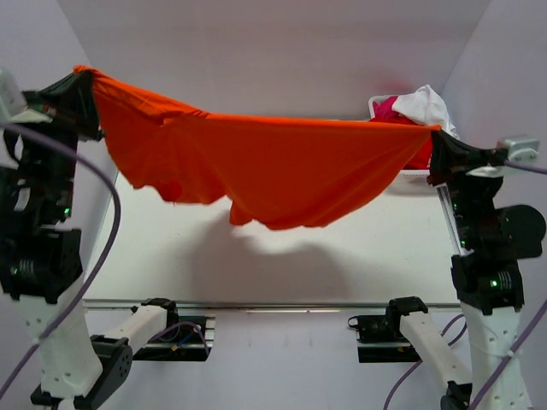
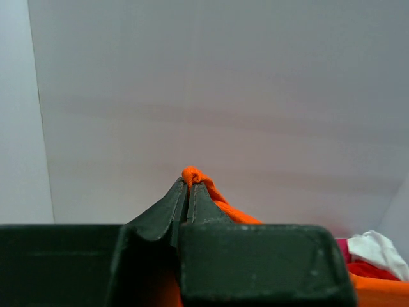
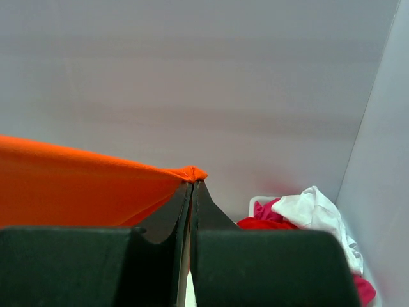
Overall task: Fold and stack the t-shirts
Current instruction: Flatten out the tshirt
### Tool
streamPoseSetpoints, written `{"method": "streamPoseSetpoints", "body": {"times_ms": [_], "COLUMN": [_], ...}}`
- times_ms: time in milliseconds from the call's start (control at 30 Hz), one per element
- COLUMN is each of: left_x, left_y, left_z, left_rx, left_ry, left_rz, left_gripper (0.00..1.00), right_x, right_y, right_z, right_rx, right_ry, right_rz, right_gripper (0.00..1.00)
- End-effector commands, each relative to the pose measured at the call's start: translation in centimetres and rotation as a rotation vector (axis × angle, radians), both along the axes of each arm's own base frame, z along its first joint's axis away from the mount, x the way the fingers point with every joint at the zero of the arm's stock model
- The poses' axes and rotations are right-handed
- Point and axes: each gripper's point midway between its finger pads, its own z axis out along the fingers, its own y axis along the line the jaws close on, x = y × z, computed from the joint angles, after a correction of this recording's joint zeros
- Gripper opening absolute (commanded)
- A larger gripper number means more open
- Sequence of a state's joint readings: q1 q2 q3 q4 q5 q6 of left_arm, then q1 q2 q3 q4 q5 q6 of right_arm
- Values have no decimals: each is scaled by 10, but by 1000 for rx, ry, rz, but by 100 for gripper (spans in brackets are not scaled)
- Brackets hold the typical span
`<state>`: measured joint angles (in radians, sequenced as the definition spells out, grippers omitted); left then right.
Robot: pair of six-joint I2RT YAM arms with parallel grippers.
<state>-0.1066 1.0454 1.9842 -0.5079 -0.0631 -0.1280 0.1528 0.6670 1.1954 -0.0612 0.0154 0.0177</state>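
Observation:
The orange t-shirt hangs stretched in the air between both grippers, sagging over the table. My left gripper is shut on one corner of it at the upper left; the wrist view shows a nub of orange cloth pinched at the tips of my left gripper. My right gripper is shut on the opposite corner at the right; its wrist view shows the orange cloth pulled taut from the tips of my right gripper. Red, pink and white t-shirts lie piled at the back right.
The pile sits in a white bin in the back right corner, just behind my right gripper. White walls close in the back and both sides. The white table lies below the hanging shirt, which casts a shadow on it.

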Motion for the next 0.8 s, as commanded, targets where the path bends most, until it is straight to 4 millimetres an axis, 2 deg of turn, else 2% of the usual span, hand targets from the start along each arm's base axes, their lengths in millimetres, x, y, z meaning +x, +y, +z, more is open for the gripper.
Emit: {"method": "streamPoseSetpoints", "body": {"times_ms": [0, 33, 200, 267, 333, 467, 500, 533, 600, 633, 667, 700, 733, 767], "left_x": [-31, -34, -75, -76, -78, -41, -33, -12, 9, 32, 43, 53, 71, 85], "left_y": [-4, -5, -11, -14, -16, -21, -22, -24, -26, -28, -32, -36, -38, -44], "left_z": [11, 12, 24, 20, 17, -14, -18, -41, -59, -91, -106, -112, -147, -166], "left_rx": [31, 36, 59, 69, 65, 49, 49, 43, 44, 46, 51, 52, 54, 53], "left_ry": [-61, -62, -131, -134, -139, -48, -44, 17, 48, 119, 143, 126, 194, 235], "left_rz": [-31, -40, -88, -104, -116, -130, -131, -136, -137, -138, -150, -162, -163, -190], "left_gripper": [0, 0, 0, 0, 0, 0, 0, 0, 0, 0, 0, 0, 0, 0], "right_x": [-25, -37, -69, -78, -79, -62, -51, -45, -36, -17, -9, 3, 13, 22], "right_y": [-4, -4, -8, -9, -9, -7, -5, -6, -8, -6, -8, -7, -8, -7], "right_z": [6, 6, 5, 4, 2, -12, -28, -34, -43, -75, -81, -102, -120, -138], "right_rx": [46, 50, 66, 70, 74, 82, 84, 93, 109, 116, 127, 124, 135, 135], "right_ry": [-9, -17, -34, -50, -51, -7, 35, 49, 61, 137, 140, 184, 211, 239], "right_rz": [10, 19, 27, 30, 32, 31, 28, 22, 7, -2, -21, -28, -39, -43], "right_gripper": [0, 0, 0, 0, 0, 0, 0, 0, 0, 0, 0, 0, 0, 0]}}
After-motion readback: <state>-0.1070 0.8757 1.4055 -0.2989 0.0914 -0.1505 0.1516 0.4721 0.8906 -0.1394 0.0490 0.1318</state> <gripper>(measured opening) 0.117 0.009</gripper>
